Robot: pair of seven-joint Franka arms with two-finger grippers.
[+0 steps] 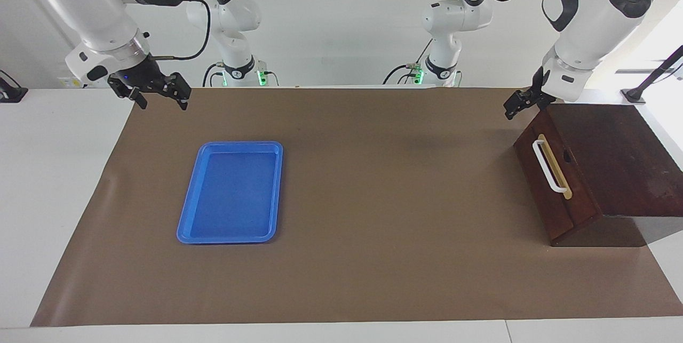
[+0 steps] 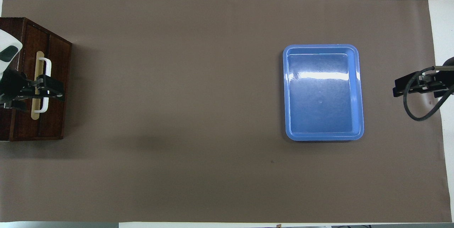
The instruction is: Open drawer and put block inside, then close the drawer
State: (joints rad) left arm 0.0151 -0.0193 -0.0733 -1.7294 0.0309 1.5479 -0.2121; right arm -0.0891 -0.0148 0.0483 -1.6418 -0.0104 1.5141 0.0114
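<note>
The dark brown wooden box (image 1: 613,161) stands at the left arm's end of the table. Its drawer (image 1: 552,183) is shut, with the white bar handle (image 1: 548,167) and tan strip on its front. It also shows in the overhead view (image 2: 53,89). No yellow block shows in either view. My left gripper (image 1: 520,104) hangs in the air above the middle of the box's front, apart from the handle; in the overhead view (image 2: 49,89) it covers the handle's middle. My right gripper (image 1: 160,95) is open and empty, raised over the middle of the mat's edge at the right arm's end.
A flat blue plastic tray (image 1: 187,215), empty, lies on the brown mat (image 1: 373,199) toward the right arm's end. It also shows in the overhead view (image 2: 359,89). White table shows around the mat.
</note>
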